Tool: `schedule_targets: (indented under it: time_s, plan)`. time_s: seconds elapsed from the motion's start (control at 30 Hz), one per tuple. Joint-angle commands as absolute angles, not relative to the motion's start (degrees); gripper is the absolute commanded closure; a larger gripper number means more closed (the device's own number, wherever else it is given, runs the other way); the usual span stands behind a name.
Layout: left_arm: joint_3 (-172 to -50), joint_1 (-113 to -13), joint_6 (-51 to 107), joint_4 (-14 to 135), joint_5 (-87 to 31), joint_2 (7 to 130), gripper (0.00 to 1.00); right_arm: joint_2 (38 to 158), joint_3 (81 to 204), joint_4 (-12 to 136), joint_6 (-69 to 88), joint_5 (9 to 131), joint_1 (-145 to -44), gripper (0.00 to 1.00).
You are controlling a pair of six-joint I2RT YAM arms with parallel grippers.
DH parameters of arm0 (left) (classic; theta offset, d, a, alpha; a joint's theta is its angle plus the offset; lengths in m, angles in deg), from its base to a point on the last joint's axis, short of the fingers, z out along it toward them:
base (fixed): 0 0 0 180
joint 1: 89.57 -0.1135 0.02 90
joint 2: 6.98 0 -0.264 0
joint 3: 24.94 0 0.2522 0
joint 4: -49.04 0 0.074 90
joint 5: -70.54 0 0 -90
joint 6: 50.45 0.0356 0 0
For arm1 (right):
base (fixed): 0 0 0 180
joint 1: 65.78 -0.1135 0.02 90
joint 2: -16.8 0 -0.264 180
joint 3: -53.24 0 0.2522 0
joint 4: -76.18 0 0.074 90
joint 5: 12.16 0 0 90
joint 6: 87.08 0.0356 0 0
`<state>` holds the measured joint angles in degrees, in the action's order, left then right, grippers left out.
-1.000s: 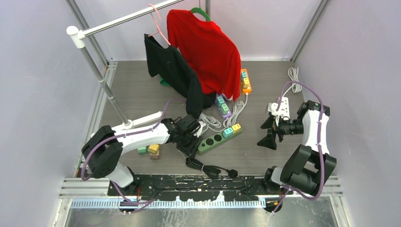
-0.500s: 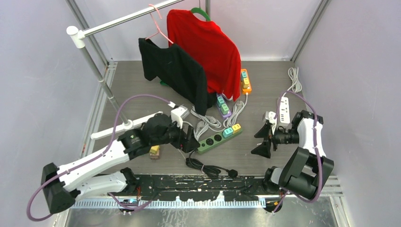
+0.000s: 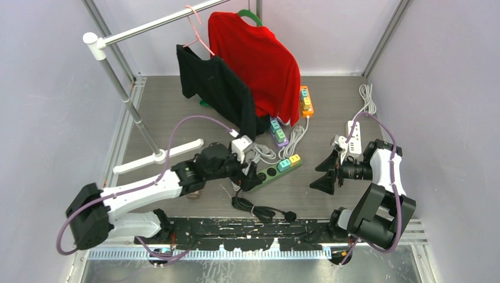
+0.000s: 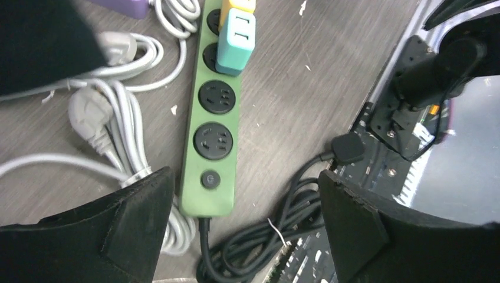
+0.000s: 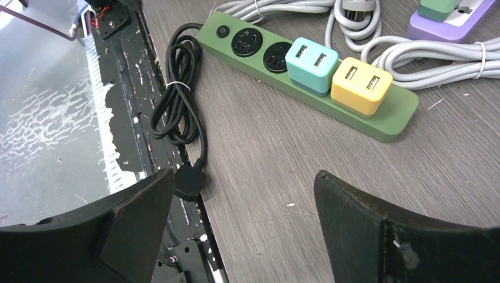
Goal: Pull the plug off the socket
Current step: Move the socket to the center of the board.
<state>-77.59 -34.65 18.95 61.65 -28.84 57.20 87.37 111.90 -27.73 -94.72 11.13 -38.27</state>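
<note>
**A:** Item one, the task's thing?

**B:** Teal cube-shaped plastic plug (image 5: 311, 62). It sits beside a yellow cube-shaped plastic plug (image 5: 361, 88) on a long green plastic socket strip (image 4: 207, 147), at the end opposite the switch. The strip lies flat, mid-table, toward the near edge. Its two other sockets are bare.

**A:** Hands?

**B:** Left gripper (image 4: 244, 218): jaws spread wide, nothing held, hovering over the strip's switch end. Right gripper (image 5: 242, 218): also wide and empty, apart from the strip, facing it from the right.

**A:** Handling note?

**B:** Judgement only. Pin the strip's bare end with the left. Close the right on the teal plug's opposite side faces and pull straight along the pins. A tilted pull would probably drag the light strip along or jam the plug.

**A:** Surroundings?

**B:**
- Black coiled cord (image 3: 259, 209) just nearside of the strip.
- White cables (image 3: 262, 152) bundled behind it.
- Purple socket strip (image 3: 277, 132), orange socket strip (image 3: 306, 100) and white socket strip (image 3: 354, 131) farther back.
- Grey wood-grain table (image 3: 177, 118), scuffed.
- Red shirt (image 3: 259, 59) and black garment (image 3: 218, 94) hanging from a white metal rail (image 3: 153, 23) over the far left part.
- Pale lilac walls (image 3: 47, 88) on three sides.
</note>
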Motion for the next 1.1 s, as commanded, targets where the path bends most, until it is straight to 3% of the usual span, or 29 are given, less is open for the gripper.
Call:
schedule_targets:
  time_s: [0.0, 0.2, 0.47, 0.6, 0.7, 0.87, 1.07]
  plan:
    - [-85.8, -33.1, 29.22, 63.51, -28.79, 66.82, 0.1, 88.21, 113.25, -27.97, -93.71, 8.32, -37.91, 0.08]
    - [-97.24, -29.34, 31.06, 74.27, -17.75, 79.79, 0.1, 89.83, 113.64, -28.17, -93.9, 8.16, -37.7, 0.08]
    - [-105.42, -27.61, 30.03, 78.79, -13.78, 91.53, 0.11, 92.55, 114.33, -30.96, -97.72, 7.8, -37.25, 0.08]
    - [-111.32, -27.6, 28.16, 87.22, -10.02, 97.13, 0.2, 93.63, 114.75, -32.85, -100.25, 7.81, -36.9, 0.08]
    - [-113.38, -27.61, 27.79, 89.49, -10.61, 99.44, 0.33, 93.62, 114.66, -33.28, -100.5, 7.8, -36.6, 0.08]
    - [-113.2, -27.48, 27.07, 88.91, -11.88, 98.71, 0.77, 93.54, 114.73, -33.67, -101.82, 7.84, -36.23, 0.08]
    - [-107.51, -25.53, 33.02, 80.7, -16.23, 93.37, 0.9, 93.41, 115.69, -35.67, -105.29, 9.44, -35.91, 0.08]
